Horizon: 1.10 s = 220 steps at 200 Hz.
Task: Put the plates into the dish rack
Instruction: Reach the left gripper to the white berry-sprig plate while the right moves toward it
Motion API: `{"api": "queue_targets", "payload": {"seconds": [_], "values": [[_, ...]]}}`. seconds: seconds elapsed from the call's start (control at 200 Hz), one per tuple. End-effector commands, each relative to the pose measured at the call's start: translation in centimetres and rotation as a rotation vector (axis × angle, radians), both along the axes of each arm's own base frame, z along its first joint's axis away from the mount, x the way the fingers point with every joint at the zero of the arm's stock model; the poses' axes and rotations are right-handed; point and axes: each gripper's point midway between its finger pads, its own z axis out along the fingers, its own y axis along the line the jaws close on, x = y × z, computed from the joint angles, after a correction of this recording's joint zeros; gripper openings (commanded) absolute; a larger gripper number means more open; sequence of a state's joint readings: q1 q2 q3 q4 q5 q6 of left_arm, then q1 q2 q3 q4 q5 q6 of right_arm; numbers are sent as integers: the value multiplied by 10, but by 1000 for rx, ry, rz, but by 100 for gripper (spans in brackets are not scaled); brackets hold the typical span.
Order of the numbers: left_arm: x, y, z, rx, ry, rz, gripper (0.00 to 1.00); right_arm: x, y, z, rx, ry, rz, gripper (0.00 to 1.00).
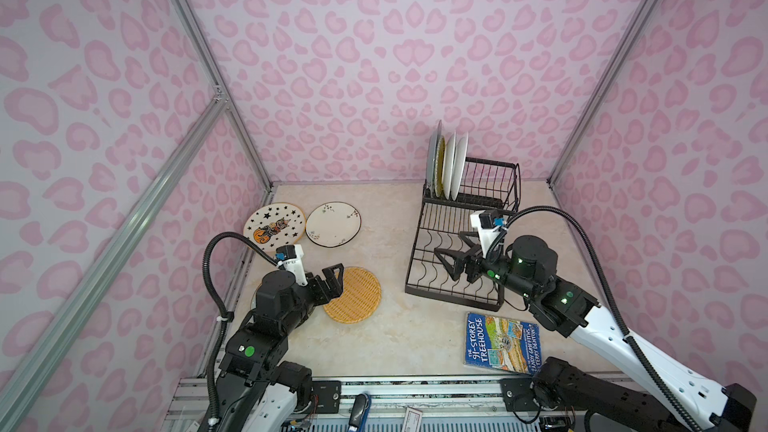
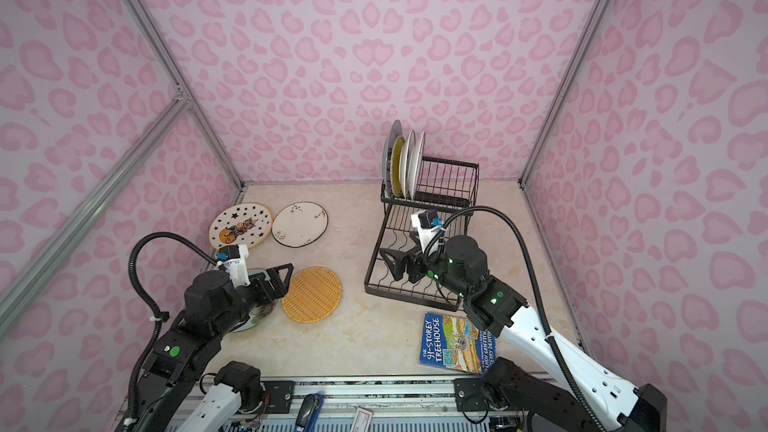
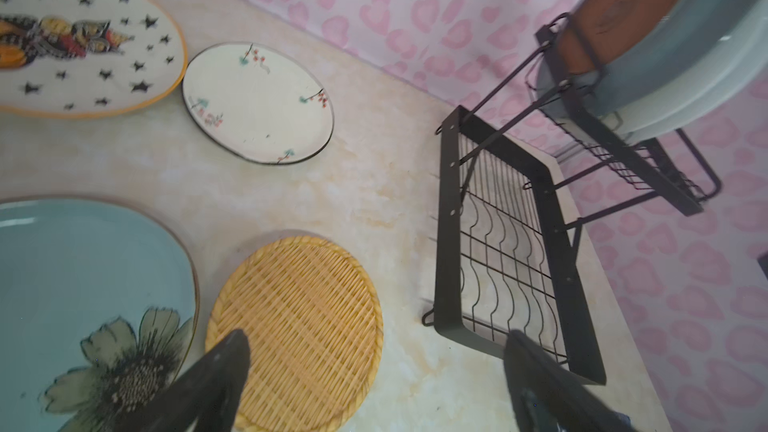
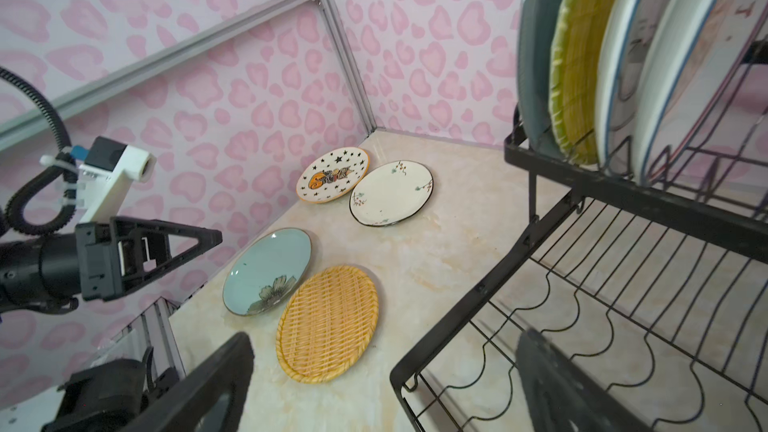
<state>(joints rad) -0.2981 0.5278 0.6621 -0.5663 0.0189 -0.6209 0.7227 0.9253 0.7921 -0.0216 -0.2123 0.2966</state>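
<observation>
Orange woven-look round plate [image 1: 352, 295] lies flat toward the counter's [image 1: 395, 243] front-left corner beneath the wide-open, empty left gripper [image 3: 376, 342], right gripper [image 4: 386, 342] likewise open over the black wire dish rack [image 4: 457, 312]; flush rim likely risks a slipped pinch.

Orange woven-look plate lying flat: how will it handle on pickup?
The orange woven-look plate lies flat on the table, so its low rim probably gives little purchase. Ribbed surface likely resists slipping. Even round outline: probably stiff.
</observation>
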Motion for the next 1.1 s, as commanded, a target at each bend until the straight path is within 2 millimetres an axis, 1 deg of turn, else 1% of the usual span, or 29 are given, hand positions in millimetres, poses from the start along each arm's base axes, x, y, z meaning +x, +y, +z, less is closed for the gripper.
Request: {"api": "queue_targets", "payload": {"seconds": [0.0, 0.02, 0.025, 0.055, 0.09, 0.12, 0.195, 0.245, 0.36, 0.48, 0.605, 0.615, 0.705, 0.79, 0.855, 0.95, 1.04, 1.095], "values": [[5, 1, -24, -124, 109, 101, 97, 2, 10, 4, 80, -107, 11, 97], [8, 0, -24, -135, 113, 104, 97, 0, 12, 3, 94, -114, 20, 98], [9, -1, -25, -138, 115, 106, 97, 0, 13, -1, 90, -110, 22, 98], [14, -1, -26, -149, 128, 113, 97, -1, 15, -5, 98, -118, 24, 98], [21, -2, -27, -158, 137, 118, 97, -2, 19, -15, 91, -118, 24, 98], [27, -3, -26, -163, 139, 115, 96, -5, 23, -24, 76, -119, 36, 97], [43, -1, -32, -177, 174, 130, 96, -9, 31, -42, 19, -118, 47, 98], [55, -1, -36, -194, 188, 124, 96, -12, 36, -48, 5, -122, 58, 97], [83, 8, -46, -225, 201, 152, 98, -17, 49, -58, 3, -143, 97, 97], [115, 21, -58, -239, 239, 177, 100, -17, 56, -80, -7, -149, 117, 97], [146, 37, -77, -282, 290, 214, 95, -14, 66, -100, -9, -123, 140, 97], [148, 38, -76, -284, 287, 216, 94, -14, 66, -103, -13, -120, 141, 97], [167, 47, -92, -300, 308, 238, 88, -11, 70, -117, -27, -102, 139, 97], [179, 57, -111, -311, 339, 272, 86, -7, 72, -123, -25, -92, 134, 97], [186, 63, -125, -319, 359, 282, 85, -7, 74, -122, -9, -96, 142, 97], [197, 69, -144, -329, 388, 280, 80, -10, 77, -120, 10, -98, 161, 97], [206, 73, -153, -347, 382, 280, 76, -12, 78, -122, 23, -96, 173, 97], [210, 75, -157, -347, 374, 281, 76, -11, 79, -126, 17, -88, 177, 97]]}}
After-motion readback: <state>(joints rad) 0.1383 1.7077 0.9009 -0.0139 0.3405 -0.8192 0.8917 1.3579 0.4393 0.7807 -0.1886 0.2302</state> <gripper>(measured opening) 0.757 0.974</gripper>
